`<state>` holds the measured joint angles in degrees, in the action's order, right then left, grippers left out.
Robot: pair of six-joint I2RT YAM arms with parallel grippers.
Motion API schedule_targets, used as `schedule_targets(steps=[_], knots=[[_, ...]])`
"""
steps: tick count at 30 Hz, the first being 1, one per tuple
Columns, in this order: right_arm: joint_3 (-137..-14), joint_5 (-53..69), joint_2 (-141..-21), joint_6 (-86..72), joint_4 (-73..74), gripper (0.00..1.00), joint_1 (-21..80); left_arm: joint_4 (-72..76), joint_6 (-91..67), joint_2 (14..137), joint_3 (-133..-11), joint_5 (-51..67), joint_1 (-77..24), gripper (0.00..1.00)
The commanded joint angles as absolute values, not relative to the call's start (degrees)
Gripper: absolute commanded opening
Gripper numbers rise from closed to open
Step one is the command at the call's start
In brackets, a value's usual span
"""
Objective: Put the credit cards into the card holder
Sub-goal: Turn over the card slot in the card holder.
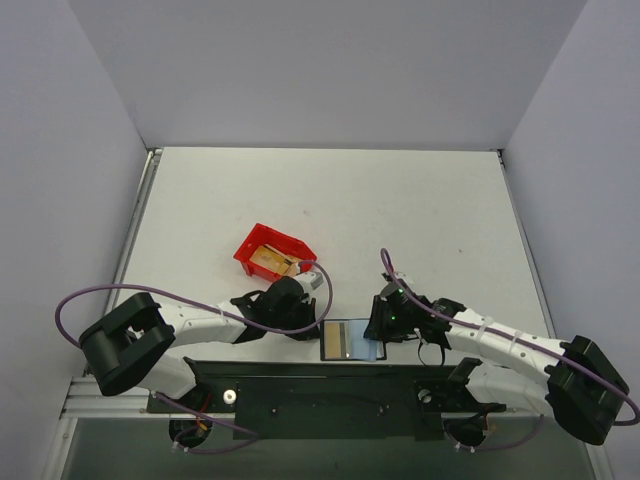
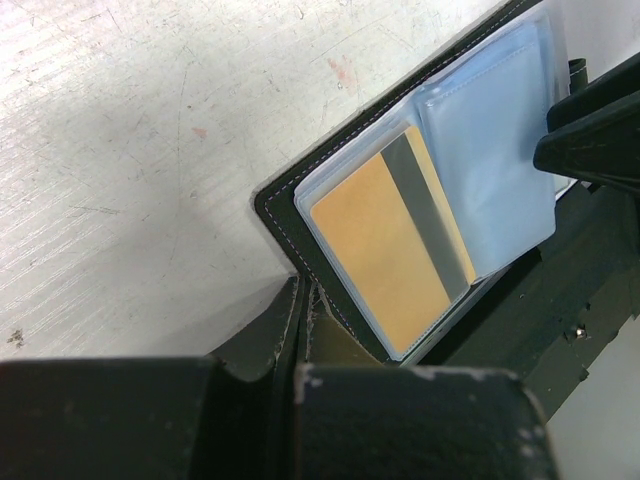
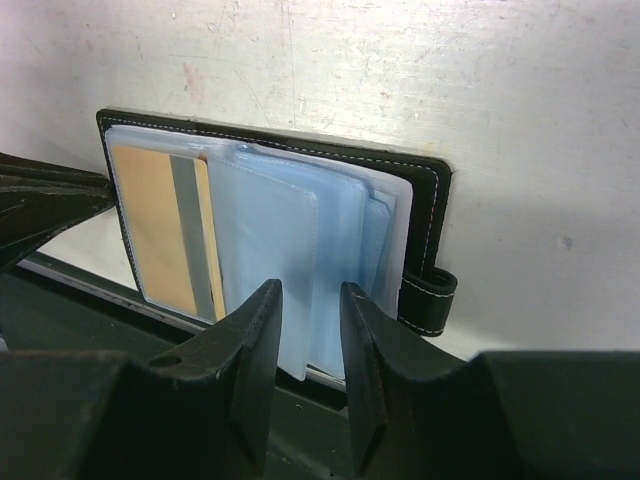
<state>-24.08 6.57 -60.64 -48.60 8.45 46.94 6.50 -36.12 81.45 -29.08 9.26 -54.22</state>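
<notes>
The card holder [image 1: 352, 340] lies open, pale sleeves up, at the table's [image 1: 400, 220] 6 o'clock edge. One gold credit card [image 2: 370, 250] with a dark stripe sits in its left sleeve. The left gripper [image 1: 314, 326] meets the holder at 9 o'clock, jaws closed together at the black cover's corner; whether they pinch the cover cannot be told. The right gripper [image 3: 305, 310] stands at 3 o'clock, jaws partly apart, with a loose sleeve leaf [image 3: 265, 250] between the fingers. More credit cards [image 1: 268, 262] lie in a red bin [image 1: 290, 241] at the holder's 11 o'clock.
</notes>
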Motion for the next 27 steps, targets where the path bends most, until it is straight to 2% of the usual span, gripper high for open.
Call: schedule_targets(steps=[1, 14, 16, 21, 27], knots=[[-22.3, 8.5, -61.3, -49.7, 5.5, 0.27, 45.9, 6.9, -35.3, 81.7, -31.0, 9.0, -53.9, 0.0], [-19.3, 15.6, -61.0, -51.0, -2.2, 0.27, 42.5, 6.8, -35.1, 82.1, -31.4, 9.1, -53.9, 0.0], [-19.2, 16.1, -60.6, -51.0, -2.9, 0.24, 42.4, 6.9, -35.0, 82.1, -31.3, 9.0, -53.9, 0.0], [-19.6, 17.4, -60.2, -50.7, -4.2, 0.02, 42.4, 6.9, -35.0, 82.2, -31.5, 9.0, -53.8, 0.0], [-20.3, 17.7, -58.5, -50.1, -4.8, 0.0, 42.3, 6.9, -35.1, 82.1, -31.4, 9.0, -53.8, 0.0]])
